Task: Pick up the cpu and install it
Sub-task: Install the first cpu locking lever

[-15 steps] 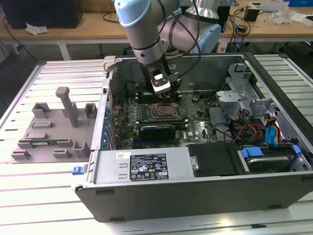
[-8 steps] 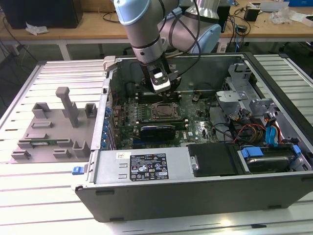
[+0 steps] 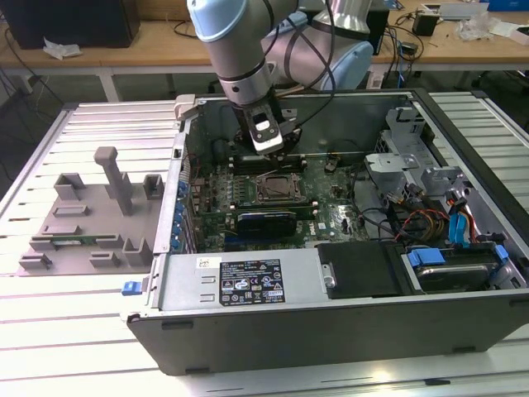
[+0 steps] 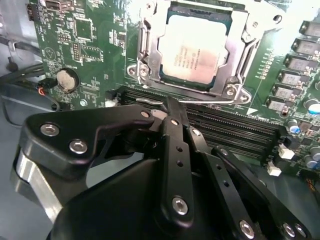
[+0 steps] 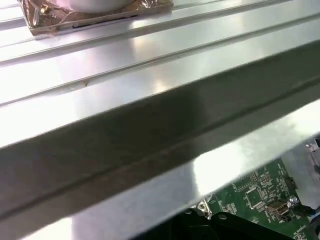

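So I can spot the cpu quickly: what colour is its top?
Shiny silver-grey, seated in the socket; the cpu shows best in the second wrist view.

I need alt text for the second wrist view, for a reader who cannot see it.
A flat square cpu with a shiny silver top sits in the metal-framed socket on a green motherboard. The black pincer hangs beside the socket.

The arm [image 3: 240, 50] reaches down from above into the open computer case [image 3: 463, 322], wrist bent over its back wall. Its gripper [image 4: 167, 107] hangs just above the motherboard [image 4: 90, 50] inside, black fingers [image 4: 175, 145] drawn together, holding nothing.
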Available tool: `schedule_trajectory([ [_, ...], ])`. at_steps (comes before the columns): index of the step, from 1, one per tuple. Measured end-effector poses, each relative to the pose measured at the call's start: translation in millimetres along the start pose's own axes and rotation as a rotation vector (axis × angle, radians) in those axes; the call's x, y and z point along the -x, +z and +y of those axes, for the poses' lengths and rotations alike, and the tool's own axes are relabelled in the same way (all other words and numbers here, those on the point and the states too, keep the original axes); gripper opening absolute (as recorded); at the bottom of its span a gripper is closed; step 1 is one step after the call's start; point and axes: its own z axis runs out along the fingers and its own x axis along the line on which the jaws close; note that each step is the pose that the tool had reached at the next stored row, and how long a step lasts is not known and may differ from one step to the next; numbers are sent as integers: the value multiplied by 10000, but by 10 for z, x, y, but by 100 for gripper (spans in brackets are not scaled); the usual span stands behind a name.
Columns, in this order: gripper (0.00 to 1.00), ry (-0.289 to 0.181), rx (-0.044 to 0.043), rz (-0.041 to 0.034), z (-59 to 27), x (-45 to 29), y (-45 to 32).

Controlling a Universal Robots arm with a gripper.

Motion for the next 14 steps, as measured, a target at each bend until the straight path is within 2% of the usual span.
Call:
schedule_trajectory([
  [3, 11, 15, -3, -2, -12, -28, 5],
  [6, 11, 18, -3, -5, -21, -41, 43],
  [14, 11, 20, -1, -8, -45, -38, 95],
])
